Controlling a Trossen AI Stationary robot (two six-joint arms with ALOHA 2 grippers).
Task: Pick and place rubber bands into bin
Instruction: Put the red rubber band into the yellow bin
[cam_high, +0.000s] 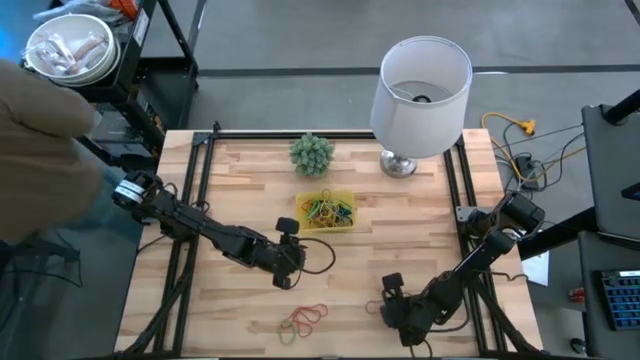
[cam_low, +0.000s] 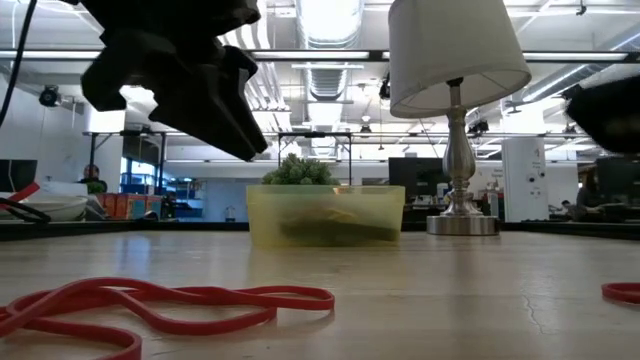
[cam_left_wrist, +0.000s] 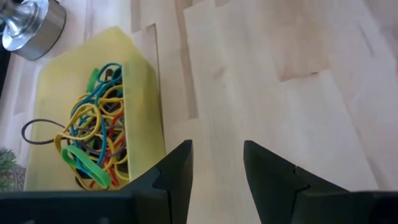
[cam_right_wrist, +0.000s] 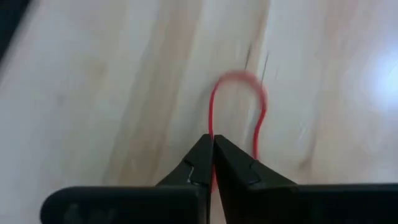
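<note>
Right end effector (cam_right_wrist: 212, 144) pinched shut on a red rubber band (cam_right_wrist: 239, 93) lying on the worktop (cam_high: 400, 240), well apart from the bin (cam_high: 327, 210) — thin grip may slip on lifting. Left end effector (cam_left_wrist: 216, 163) open beside the bin.

Seen from straight overhead: whole table (cam_high: 400, 230), both arms. Seen level from the tabletop: across the boards toward the bin (cam_low: 325, 215) and lamp (cam_low: 455, 110), also in the overhead view. Close, from each wrist: 1 looking down on the bin, 1 on a red rubber band.
</note>
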